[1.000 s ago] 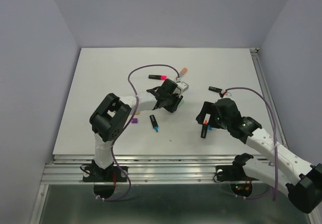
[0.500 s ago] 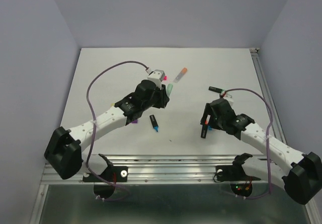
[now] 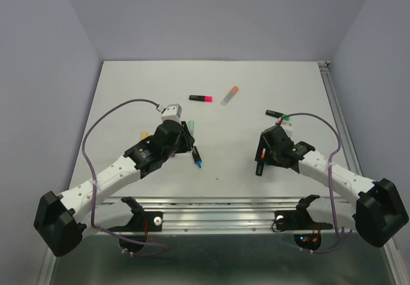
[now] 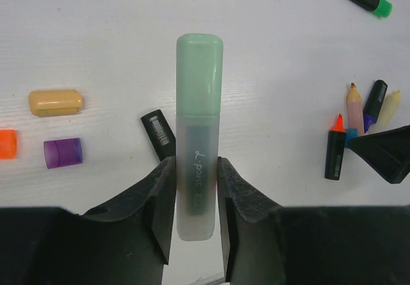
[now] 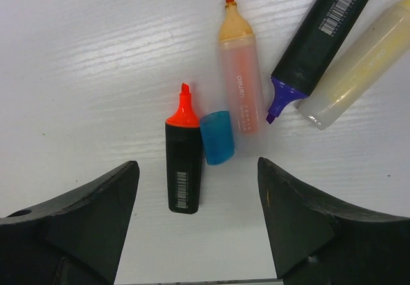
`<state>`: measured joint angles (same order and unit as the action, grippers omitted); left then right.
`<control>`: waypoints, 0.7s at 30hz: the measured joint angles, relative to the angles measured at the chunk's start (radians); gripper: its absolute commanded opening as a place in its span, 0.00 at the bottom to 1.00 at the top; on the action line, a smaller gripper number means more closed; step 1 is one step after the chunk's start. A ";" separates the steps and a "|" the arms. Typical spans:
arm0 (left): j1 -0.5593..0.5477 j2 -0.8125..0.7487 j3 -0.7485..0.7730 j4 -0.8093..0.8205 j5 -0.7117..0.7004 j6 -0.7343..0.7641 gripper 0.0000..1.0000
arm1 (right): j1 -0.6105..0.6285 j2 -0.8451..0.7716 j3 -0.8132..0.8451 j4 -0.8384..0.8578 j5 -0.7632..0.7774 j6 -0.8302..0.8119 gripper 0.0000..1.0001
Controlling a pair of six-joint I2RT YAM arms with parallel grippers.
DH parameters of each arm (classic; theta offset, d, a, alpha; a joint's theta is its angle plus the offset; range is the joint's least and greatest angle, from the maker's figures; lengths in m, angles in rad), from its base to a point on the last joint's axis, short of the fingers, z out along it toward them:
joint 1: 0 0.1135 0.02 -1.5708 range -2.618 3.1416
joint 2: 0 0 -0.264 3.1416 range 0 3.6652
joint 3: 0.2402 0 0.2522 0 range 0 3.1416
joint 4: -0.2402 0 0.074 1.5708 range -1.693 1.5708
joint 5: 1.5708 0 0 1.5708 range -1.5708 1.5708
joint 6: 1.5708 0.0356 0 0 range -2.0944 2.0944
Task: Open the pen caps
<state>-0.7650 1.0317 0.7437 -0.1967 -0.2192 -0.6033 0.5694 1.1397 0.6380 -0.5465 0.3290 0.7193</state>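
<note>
The left claw (image 4: 193,166) is clamped on the frosted barrel of a green-capped pen (image 4: 195,170), one finger on each side. The green cap (image 4: 200,73) is on the pen, pointing away from the claw, and the pen is held above the desk (image 3: 128,93). Below it on the desk lie three loose caps: a peach cap (image 4: 56,102), a purple cap (image 4: 63,152) just beside it, and an orange cap (image 4: 6,144) cut off at the frame edge. A black barrel (image 4: 159,134) lies partly hidden behind the left finger.

The right claw (image 5: 197,170) hangs with its jaws wide apart, gripping nothing, over a cluster of uncapped pens. Between the fingers lies a black pen with an orange tip (image 5: 182,170), and a loose blue cap (image 5: 216,138) touches its side. The blue cap also rests against a frosted peach pen (image 5: 238,80). To the right are a black pen with a purple tip (image 5: 320,35) and a pale yellow barrel (image 5: 359,67), side by side.

Farther back on the desk, well apart from both claws, lie a black pen with a pink end (image 3: 201,98) and a frosted pen with an orange end (image 3: 230,95).
</note>
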 measured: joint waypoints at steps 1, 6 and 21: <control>0.000 -0.007 0.000 -0.003 -0.006 -0.005 0.00 | 0.000 -0.004 0.000 0.000 0.000 -0.002 0.79; 0.000 0.023 0.003 0.000 -0.013 -0.007 0.00 | 0.000 -0.006 0.000 0.000 0.001 -0.005 0.70; -0.002 0.329 0.161 0.044 0.006 0.039 0.00 | 0.000 0.023 0.000 0.003 0.001 -0.001 0.64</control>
<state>-0.7666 1.3609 0.9043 -0.1528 -0.2134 -0.5644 0.5694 1.1625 0.6380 -0.5434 0.3298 0.7185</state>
